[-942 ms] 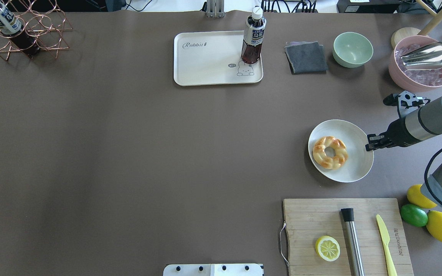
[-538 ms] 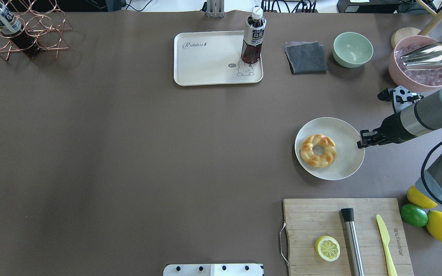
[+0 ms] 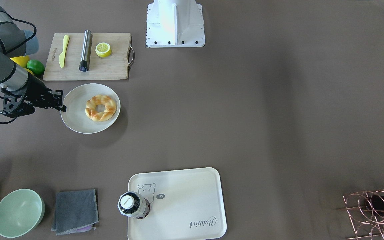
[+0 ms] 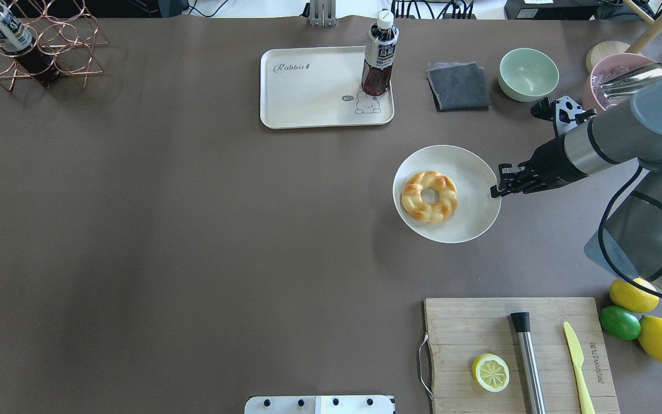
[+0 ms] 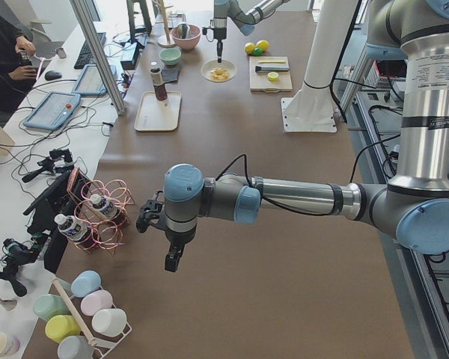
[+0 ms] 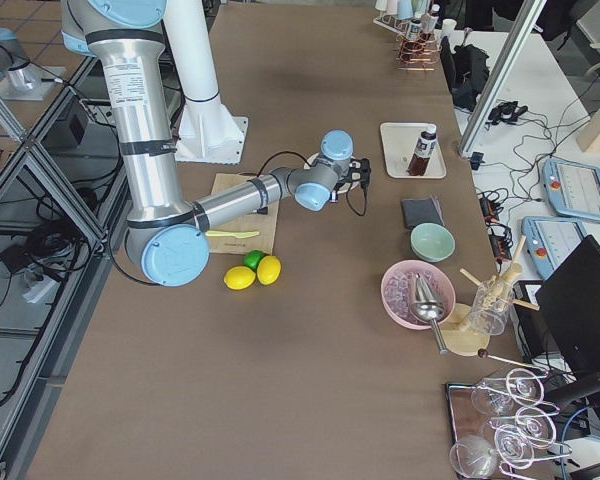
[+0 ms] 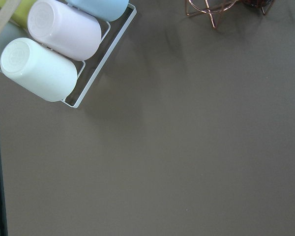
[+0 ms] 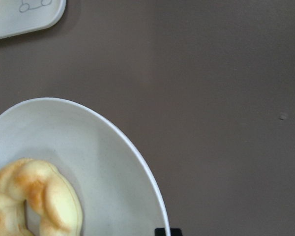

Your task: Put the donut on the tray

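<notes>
Donut (image 4: pixel 428 196) lies flat on the round off-white plate (image 4: pixel 472 167), on the plate's half away from the right gripper (image 4: pixel 496 188), centre hole up, browned patches visible on the braid. Right gripper reaches steeply down from the robot's right side; fingers are closed together on the plate's rim, pinching it, and the right wrist view shows one dark fingertip (image 8: pixel 167 231) on each side of that rim. A soft shadow sits offset on the table (image 4: pixel 193 230) beside the plate; the plate is clear of the surface. Tray (image 4: pixel 308 95) sits at the far side of the table from the robot, well apart from the plate, long edge parallel to the table edge. A bottle (image 4: pixel 379 54) of dark liquid stands upright on the tray's corner beside the bear drawing; the remaining tray surface is bare, so the donut is not yet on it. Left gripper (image 5: pixel 170 262) hangs fingers-down over bare table near the copper wire rack (image 5: pixel 105 213); spread or closed cannot be told from this view. Left wrist view shows brown table and pastel cups (image 7: pixel 64 29) in a white wire holder.
</notes>
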Robot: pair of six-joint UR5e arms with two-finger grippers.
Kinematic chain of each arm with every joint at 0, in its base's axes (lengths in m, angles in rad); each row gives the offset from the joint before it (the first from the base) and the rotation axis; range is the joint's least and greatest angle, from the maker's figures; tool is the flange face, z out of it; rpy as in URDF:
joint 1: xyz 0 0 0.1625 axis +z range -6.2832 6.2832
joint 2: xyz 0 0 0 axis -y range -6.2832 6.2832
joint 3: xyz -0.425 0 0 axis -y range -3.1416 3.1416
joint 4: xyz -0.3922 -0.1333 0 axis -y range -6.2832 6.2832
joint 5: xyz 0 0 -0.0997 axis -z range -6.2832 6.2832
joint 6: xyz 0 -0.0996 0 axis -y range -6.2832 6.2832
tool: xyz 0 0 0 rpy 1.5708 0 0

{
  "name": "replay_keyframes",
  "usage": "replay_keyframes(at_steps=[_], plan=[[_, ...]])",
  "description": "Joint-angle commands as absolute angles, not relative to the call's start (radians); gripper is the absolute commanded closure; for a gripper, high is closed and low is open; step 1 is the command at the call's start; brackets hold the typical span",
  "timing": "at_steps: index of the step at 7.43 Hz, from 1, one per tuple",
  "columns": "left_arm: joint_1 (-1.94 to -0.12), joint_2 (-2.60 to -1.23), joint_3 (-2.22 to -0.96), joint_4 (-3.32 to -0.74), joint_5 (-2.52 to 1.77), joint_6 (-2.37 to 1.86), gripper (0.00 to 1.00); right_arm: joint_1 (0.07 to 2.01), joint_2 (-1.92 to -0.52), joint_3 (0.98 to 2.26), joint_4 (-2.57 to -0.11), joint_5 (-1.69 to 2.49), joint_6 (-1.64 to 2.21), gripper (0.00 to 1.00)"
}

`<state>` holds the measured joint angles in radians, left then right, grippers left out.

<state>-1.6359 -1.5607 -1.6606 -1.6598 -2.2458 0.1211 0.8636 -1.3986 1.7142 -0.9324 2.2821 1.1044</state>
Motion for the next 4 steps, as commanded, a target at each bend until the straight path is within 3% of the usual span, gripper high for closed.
replay_keyframes(at_steps=[1, 4], plan=[[-1.635, -1.565, -1.663, -1.660, -2.253, 0.085, 0.02, 0.832, -1.274, 1.718, -0.997, 2.269, 1.207, 1.00], [-1.585, -1.597, -1.677, -1.674, -2.394, -0.116, 0.02, 0.767, -1.203, 1.750, -1.075, 2.185, 1.296, 1.00]])
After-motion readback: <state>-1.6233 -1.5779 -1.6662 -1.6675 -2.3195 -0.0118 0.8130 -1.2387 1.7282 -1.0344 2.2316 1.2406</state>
